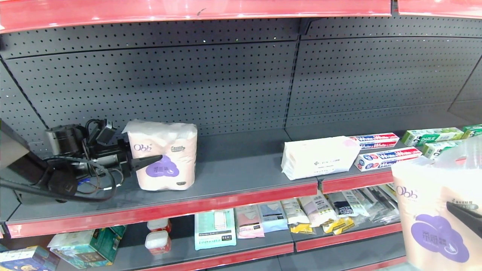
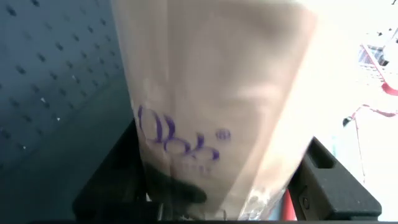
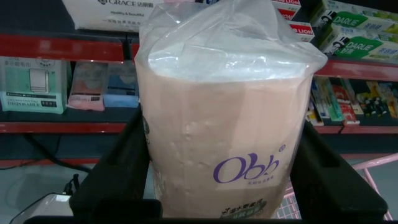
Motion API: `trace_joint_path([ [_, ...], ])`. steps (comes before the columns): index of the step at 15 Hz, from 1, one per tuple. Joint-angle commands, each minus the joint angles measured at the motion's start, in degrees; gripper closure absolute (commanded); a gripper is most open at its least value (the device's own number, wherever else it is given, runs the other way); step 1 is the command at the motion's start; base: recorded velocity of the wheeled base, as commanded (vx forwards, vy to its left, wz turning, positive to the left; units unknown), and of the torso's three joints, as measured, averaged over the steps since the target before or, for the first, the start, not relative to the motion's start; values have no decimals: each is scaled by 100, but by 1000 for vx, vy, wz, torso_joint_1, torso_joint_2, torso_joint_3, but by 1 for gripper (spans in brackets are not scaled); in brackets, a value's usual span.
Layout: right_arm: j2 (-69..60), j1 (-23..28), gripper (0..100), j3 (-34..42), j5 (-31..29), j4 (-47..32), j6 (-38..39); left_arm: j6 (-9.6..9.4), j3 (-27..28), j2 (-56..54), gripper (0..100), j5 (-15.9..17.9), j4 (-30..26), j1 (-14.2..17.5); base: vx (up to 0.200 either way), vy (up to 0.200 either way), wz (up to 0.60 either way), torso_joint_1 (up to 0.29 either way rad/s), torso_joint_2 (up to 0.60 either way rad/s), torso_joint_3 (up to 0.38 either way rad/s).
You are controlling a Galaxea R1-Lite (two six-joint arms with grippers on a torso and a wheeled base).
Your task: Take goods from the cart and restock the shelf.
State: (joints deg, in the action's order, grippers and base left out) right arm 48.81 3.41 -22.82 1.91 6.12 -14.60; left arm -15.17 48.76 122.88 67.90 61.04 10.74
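White tissue pack (image 1: 320, 156) just beside 2 red-and-white toothpaste boxes (image 1: 391, 157), green boxes (image 1: 433, 136) farther right.

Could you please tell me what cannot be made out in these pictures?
1. Head view: the left toilet paper pack hides the far finger of the left gripper.
2. Head view: the picture's corner cuts off the right toilet paper pack and the right gripper.
3. Left wrist view: that left pack, close and blurred, blocks the shelf under it.
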Motion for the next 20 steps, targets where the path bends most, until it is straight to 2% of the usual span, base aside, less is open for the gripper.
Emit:
trace_joint_path([
  [1, 14, 10, 100, -3, 2, 3, 1, 14, -438, -115, 100, 4, 145, 7, 0, 0, 0, 0, 0, 0],
  [5, 14, 10, 100, -12, 2, 12, 1, -22, -499, 61, 100, 13, 268, 7, 0, 0, 0, 0, 0, 0],
  [6, 14, 10, 100, -12, 2, 12, 1, -22, -490, 87, 100, 65, 312, 16, 0, 0, 0, 0, 0, 0],
  [7, 14, 10, 100, -21, 2, 12, 1, -22, -517, 113, 100, 294, 382, 25, 0, 0, 0, 0, 0, 0],
  [11, 93, 10, 100, -47, -7, 38, 1, -30, -587, 113, 100, 391, 409, 130, 0, 0, 0, 0, 0, 0],
  [16, 225, 10, 100, -82, -16, 47, -7, -30, -596, 113, 100, 408, 409, 332, 0, 0, 0, 0, 0, 0],
  [20, 269, 10, 100, -91, -16, 47, -7, -39, -605, 104, 100, 408, 418, 280, 0, 0, 0, 0, 0, 0],
])
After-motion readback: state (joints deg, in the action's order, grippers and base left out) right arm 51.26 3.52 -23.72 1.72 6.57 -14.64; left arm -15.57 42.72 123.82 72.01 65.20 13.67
